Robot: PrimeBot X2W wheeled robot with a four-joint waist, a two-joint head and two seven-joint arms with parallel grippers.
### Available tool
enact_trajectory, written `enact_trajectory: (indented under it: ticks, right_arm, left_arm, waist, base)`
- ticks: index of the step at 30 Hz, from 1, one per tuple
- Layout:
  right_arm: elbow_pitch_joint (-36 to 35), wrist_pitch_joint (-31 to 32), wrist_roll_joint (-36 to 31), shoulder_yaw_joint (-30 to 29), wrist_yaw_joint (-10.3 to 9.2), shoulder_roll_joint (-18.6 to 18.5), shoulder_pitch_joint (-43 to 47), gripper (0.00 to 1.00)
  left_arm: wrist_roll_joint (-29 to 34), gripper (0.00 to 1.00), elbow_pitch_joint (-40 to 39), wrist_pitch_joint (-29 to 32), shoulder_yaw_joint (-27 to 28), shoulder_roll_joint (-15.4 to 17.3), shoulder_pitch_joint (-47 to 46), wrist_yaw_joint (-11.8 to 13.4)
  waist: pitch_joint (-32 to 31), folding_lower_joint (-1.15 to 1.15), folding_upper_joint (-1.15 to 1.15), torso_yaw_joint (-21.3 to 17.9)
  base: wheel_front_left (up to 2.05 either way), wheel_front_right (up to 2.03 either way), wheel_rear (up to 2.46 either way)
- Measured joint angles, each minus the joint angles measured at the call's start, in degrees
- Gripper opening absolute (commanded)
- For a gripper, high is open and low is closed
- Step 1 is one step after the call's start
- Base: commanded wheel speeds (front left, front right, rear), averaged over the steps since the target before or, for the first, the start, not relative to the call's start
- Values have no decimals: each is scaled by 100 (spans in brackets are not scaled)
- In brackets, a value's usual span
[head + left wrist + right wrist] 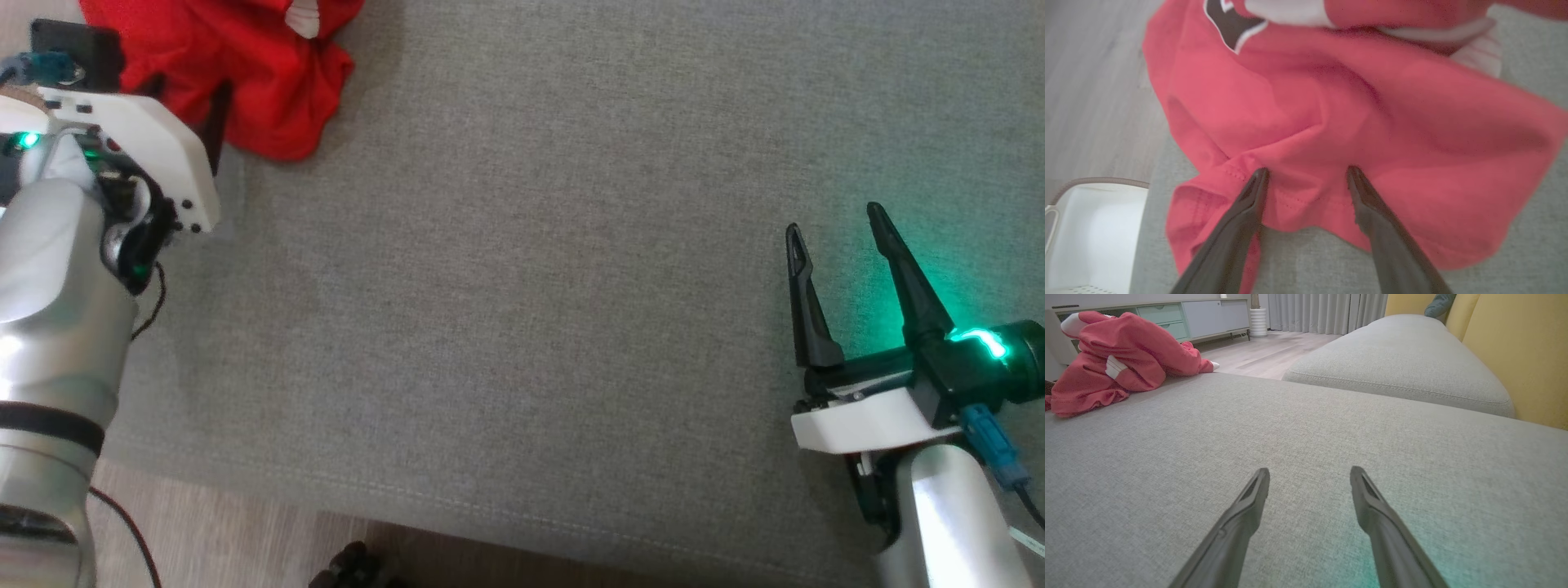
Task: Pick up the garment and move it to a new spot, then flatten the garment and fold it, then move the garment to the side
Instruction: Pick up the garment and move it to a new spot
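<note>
We have the garment (245,73) bunched in a red heap at the far left corner of the sofa (522,286), its edge close to where the sofa drops to the floor (1090,102), so it falls to the left arm (57,261) to fetch it. The left jaws stand wide open and point straight at the near hem: in the left wrist view the two tips lie over the stitched edge, a fold of cloth between them, though we cannot tell whether they touch it. We judge that spread is meant to take in a thick pinch of hem, since a loose heap gives no flat edge to grip. The right jaws are open too, empty, low over bare sofa at the right, well apart from the garment; from there the heap shows far off to the left. We take it they wait by the clear stretch where the garment can be laid and flattened.
</note>
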Motion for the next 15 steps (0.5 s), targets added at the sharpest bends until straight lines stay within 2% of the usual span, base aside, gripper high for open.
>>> enact_trajectory:
  ticks: [2,3,4,5,11,15]
  right_arm:
    - [-5,4,0,0,0,0,0,100]
    - [-8,4,1,-1,0,0,0,100]
    - [-8,4,1,-1,0,0,0,100]
    - [-8,4,1,-1,0,0,0,100]
    - [41,-16,65,5,0,-1,-3,100]
    - [157,-68,121,7,0,-1,-3,100]
  left_arm:
    - [-202,100,49,83,-152,-16,-5,0]
    - [-281,77,66,75,-219,-19,-5,0]
    - [-348,33,78,29,-279,-15,-5,0]
    - [-348,0,78,29,-279,-15,-5,0]
    - [-642,0,172,-243,-542,36,-6,0]
    - [-698,0,197,-471,-725,193,-28,0]
  waist:
    - [15,0,0,-18]
    - [16,-1,0,-24]
    - [11,-1,0,-29]
    - [11,-1,0,-29]
    - [-119,-1,0,-49]
    - [-268,-1,0,-44]
  base:
    - [0,0,0]
    - [0,0,0]
    - [0,0,0]
    - [0,0,0]
    - [0,0,0]
    - [0,0,0]
